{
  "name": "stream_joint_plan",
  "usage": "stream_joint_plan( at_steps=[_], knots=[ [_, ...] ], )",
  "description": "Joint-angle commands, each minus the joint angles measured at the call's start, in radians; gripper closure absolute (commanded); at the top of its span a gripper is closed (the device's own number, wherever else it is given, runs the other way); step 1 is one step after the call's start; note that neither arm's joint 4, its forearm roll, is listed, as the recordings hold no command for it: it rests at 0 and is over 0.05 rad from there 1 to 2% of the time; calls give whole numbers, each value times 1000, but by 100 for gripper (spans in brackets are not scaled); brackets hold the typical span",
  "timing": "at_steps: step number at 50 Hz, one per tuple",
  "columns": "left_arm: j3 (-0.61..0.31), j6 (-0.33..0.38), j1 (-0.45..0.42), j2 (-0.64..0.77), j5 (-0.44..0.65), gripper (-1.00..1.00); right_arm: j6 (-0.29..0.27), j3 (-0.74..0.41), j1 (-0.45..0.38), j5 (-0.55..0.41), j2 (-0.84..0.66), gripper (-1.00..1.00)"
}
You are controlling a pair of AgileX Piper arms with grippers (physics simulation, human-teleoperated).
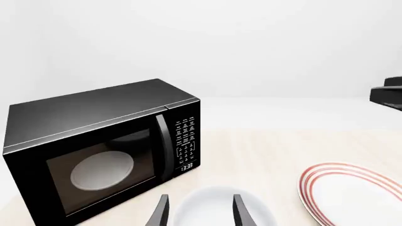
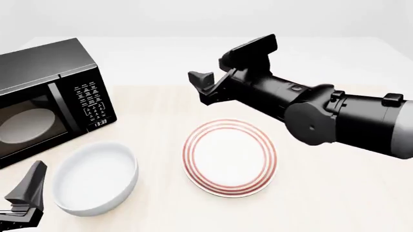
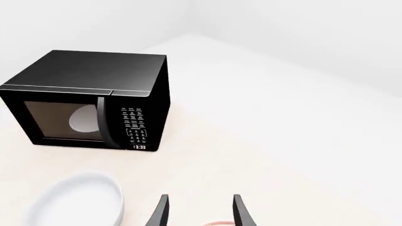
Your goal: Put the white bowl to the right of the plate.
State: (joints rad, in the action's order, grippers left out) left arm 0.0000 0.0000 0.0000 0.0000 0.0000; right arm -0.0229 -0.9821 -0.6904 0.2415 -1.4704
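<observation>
Pale wooden table [image 2: 154, 104] under plain white background. Near left edge, standing with door shut: boxy black microwave [image 2: 45, 96], pale turntable disc visible through glass. Toward front-left corner, just beside microwave: plain glossy white round bowl [image 2: 95, 178], deep, upright, resting on tabletop. Right of bowl, near it but apart, around table's middle: flat round white plate with red-orange rings [image 2: 230, 157]. So bowl lying left of plate at this moment.

Left gripper [image 1: 199, 212] at front-left corner, low, fingers spread apart, bowl's rim visible between them in left wrist view, holding nothing. Right gripper [image 3: 199, 212] raised above table behind plate, fingers also spread, nothing between.
</observation>
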Motion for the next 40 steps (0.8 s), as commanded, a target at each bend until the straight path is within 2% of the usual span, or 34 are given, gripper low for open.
stream_joint_plan(
  at_steps=[1, 40],
  knots=[
    [0, 0, 0, 0, 0, -100, 31, -86, -36, -15, -94, -100],
    [0, 0, 0, 0, 0, -100, 123, -396, -214, -175, -412, -100]
  ],
)
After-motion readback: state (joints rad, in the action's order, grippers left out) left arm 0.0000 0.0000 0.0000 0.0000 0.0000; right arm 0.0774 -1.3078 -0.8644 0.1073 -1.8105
